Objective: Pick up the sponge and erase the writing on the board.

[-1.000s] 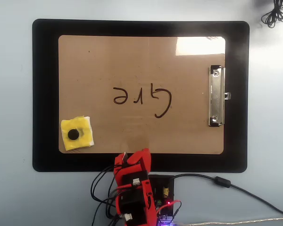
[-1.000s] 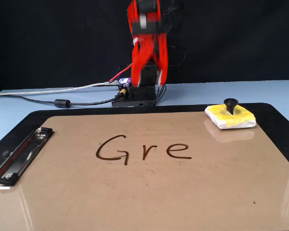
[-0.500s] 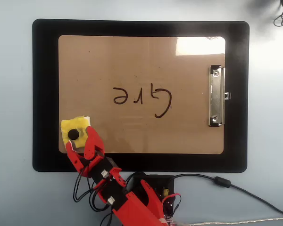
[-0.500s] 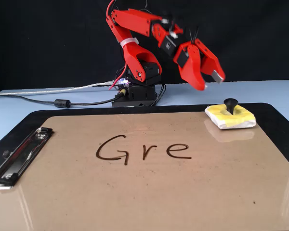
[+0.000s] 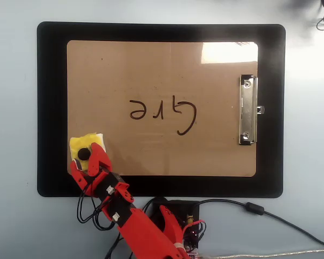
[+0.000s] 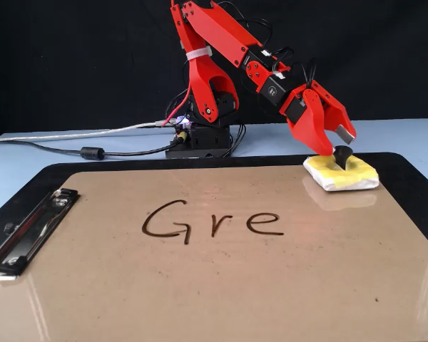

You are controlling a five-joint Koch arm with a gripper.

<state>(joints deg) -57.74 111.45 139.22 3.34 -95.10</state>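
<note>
While the writing point(image 5: 163, 114) stands whole and unsmudged across the middle of the board point(image 5: 129, 70), the task is, by my reading, barely begun: no stroke has been wiped, and the sponge point(image 5: 87, 147) rests flat on the board's near-left corner as the overhead view shows it, close to the arm's edge of the table. Going left to right in that view, the black mat point(image 5: 51, 108) rims the board on every side, with pale table beyond it; then comes the sponge with the red gripper point(image 5: 85, 159) down over it, then the letters, then bare tan surface, and last the silver clip point(image 5: 248, 110) on the board's right edge. In the fixed view the gripper point(image 6: 340, 148) has its jaws spread to either side of the round black knob point(image 6: 342, 154) at the sponge's point(image 6: 342, 173) centre, and I see no pinch on it yet, though contact on the far side is hidden. What is left, I judge, is closing on the knob, lifting or dragging the sponge, and sweeping the letters. Open room is generous: smooth board lies between sponge and letters, with nothing standing in the path. The clip is the only raised thing, well apart from the last letter, and cables point(image 5: 270, 216) trail off behind the base point(image 5: 175, 216) toward the table's near-right corner.
</note>
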